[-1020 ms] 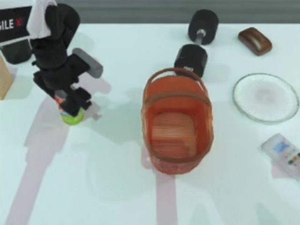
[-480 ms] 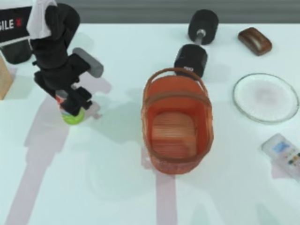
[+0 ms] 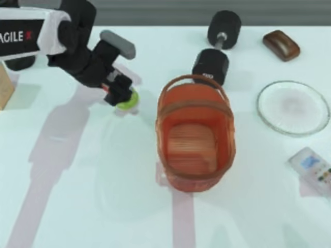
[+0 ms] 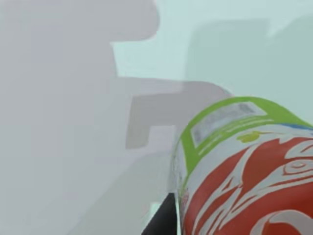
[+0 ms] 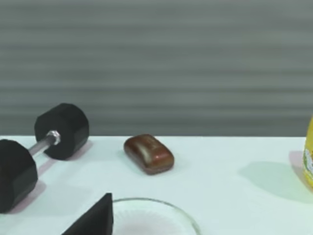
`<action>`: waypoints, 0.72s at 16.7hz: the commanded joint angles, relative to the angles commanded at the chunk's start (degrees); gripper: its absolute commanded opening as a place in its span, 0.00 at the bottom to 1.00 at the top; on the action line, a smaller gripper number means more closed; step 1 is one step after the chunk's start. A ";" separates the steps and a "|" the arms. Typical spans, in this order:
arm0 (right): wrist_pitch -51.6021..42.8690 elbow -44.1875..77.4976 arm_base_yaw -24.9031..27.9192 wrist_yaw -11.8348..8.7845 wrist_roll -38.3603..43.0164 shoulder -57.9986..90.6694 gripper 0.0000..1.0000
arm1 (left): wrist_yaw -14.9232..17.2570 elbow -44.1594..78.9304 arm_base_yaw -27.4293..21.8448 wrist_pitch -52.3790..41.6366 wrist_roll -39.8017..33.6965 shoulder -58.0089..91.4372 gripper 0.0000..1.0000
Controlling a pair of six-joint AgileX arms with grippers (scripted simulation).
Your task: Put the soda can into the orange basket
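My left gripper (image 3: 122,95) is shut on the soda can (image 3: 126,99), which hangs above the table just left of the orange basket (image 3: 195,135). Only the can's lime-green end shows past the black fingers in the top view. The lower right of the left wrist view is filled by the can (image 4: 244,166), red with white lettering and a green band, with one black finger (image 4: 164,220) against its side. The oval woven basket stands mid-table with its arched handle (image 3: 192,82) across the top and nothing inside. My right arm is outside the top view; a black corner of its gripper (image 5: 95,220) shows in the right wrist view.
A black dumbbell (image 3: 220,46) lies behind the basket. A brown bar (image 3: 281,45), a clear glass plate (image 3: 293,107) and a remote (image 3: 313,169) sit on the right. A wooden block (image 3: 4,85) is at the left edge. A yellow bottle (image 5: 308,156) edges the right wrist view.
My left arm has lifted the can off the table and carried it right and toward the back, close to the basket's left rim. The basket has not moved.
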 joint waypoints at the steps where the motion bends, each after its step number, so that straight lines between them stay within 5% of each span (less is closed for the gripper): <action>1: 0.00 0.00 0.00 0.00 0.00 0.00 1.00 | 3.61 -1.16 -0.27 5.23 -1.66 -0.24 0.00; 12: 0.00 0.00 0.00 0.00 0.00 0.00 1.00 | 44.08 -15.72 -3.25 63.81 -20.38 -6.36 0.00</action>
